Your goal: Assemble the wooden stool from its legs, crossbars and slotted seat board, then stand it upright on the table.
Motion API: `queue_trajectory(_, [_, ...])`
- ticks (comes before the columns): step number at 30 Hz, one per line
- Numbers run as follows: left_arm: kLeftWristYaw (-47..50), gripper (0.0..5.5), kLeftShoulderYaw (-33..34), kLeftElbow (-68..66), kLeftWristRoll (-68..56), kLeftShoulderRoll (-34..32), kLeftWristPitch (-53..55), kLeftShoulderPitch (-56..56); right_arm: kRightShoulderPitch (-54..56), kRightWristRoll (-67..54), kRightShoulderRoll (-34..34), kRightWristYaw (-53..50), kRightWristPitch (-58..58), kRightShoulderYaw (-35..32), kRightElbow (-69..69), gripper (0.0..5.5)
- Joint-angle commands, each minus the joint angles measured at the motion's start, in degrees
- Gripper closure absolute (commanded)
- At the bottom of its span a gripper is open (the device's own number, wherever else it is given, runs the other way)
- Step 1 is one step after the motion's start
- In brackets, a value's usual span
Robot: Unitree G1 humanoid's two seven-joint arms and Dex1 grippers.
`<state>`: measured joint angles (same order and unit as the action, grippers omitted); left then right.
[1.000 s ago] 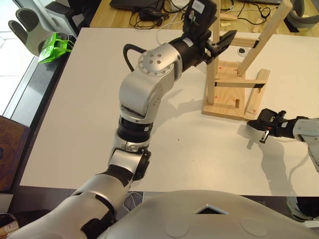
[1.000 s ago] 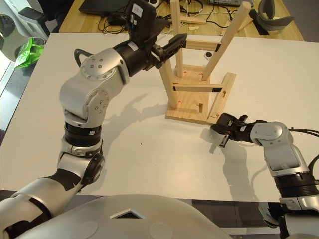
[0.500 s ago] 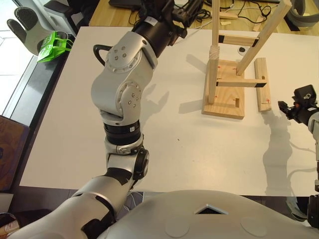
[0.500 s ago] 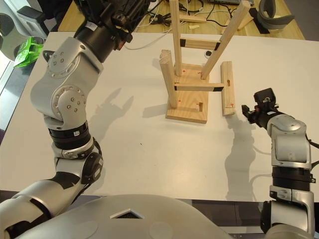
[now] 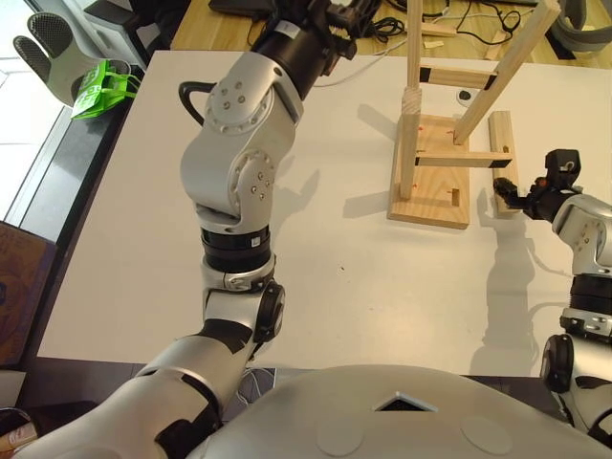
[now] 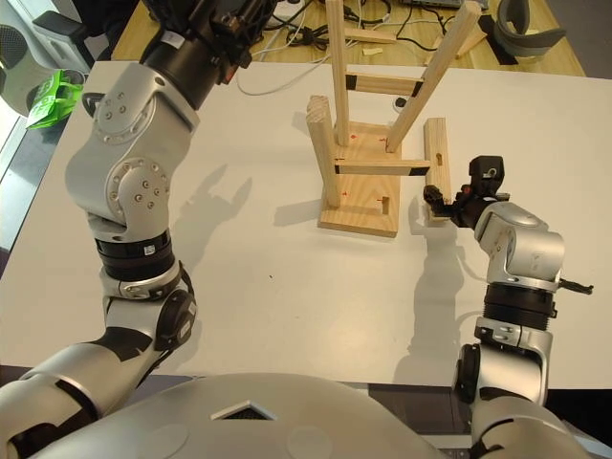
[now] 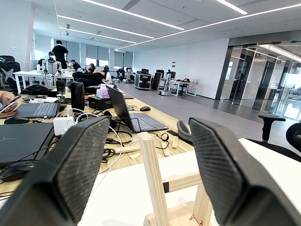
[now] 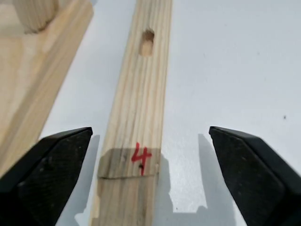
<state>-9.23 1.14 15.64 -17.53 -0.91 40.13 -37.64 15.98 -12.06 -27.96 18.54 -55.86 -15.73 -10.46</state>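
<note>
While flat — leg (untouched) within right hand

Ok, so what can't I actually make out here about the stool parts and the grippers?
- Back-left upright leg: top end cut off by the head views' upper edge.
- Left gripper: fingers cropped by that same edge in the head views.
- Loose leg: both ends run out of the right wrist view; in the head views the right gripper partly covers its near end.
- Seat board: its red marks are too small to read.
</note>
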Motion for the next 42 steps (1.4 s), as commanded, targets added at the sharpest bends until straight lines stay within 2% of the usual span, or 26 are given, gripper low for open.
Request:
queue_trajectory(1, [0.72,2.36,-0.14,-0.61,0.25,0.15,-0.95,0.59,0.71,-0.79,-0.74,-0.18,-4.30,-0.31,-2.14,0.90])
queue_trajectory(4, [1.32,2.36,-0.37,-0.98,0.59,0.43,-1.85,1.26,-0.68,-0.49,-0.98,-0.61,-6.42,-0.11,-2.78,0.90])
queue_trajectory(7, [2.20,2.36,0.01,-1.32,0.71,0.70,-2.70,1.58,-1.75,0.17,-0.50,-3.20,-8.05,-1.70,-3.95,1.28])
queue_trajectory(17, [4.05,2.36,1.53,-3.71,1.01,0.55,-6.48,0.83,-4.15,0.08,0.63,-6.96,-7.86,-4.05,-1.93,2.97])
queue_trajectory(22, [5.48,2.36,1.48,-5.78,1.13,1.62,-8.26,-0.69,-2.35,0.69,0.42,-8.15,-4.79,-4.34,-2.78,3.64])
queue_trajectory(25, [5.65,2.36,1.54,-6.40,1.02,1.68,-8.67,-1.69,-1.12,1.23,-0.20,-8.91,-2.45,-4.43,-3.35,3.66])
queue_trajectory(32, [6.57,2.36,2.58,-8.08,0.59,1.99,-8.78,-3.65,2.21,5.64,-3.20,-8.95,7.29,0.59,-1.97,3.66])
queue_trajectory(37, [5.47,2.36,3.18,-9.84,0.12,0.96,-9.08,-7.35,1.17,8.98,-1.24,-12.53,13.88,2.74,2.46,3.68])
queue_trajectory(42, [4.14,2.36,3.20,-12.17,0.34,-0.13,-10.16,-8.95,-2.41,6.85,1.83,-13.12,9.02,0.80,9.02,3.68])
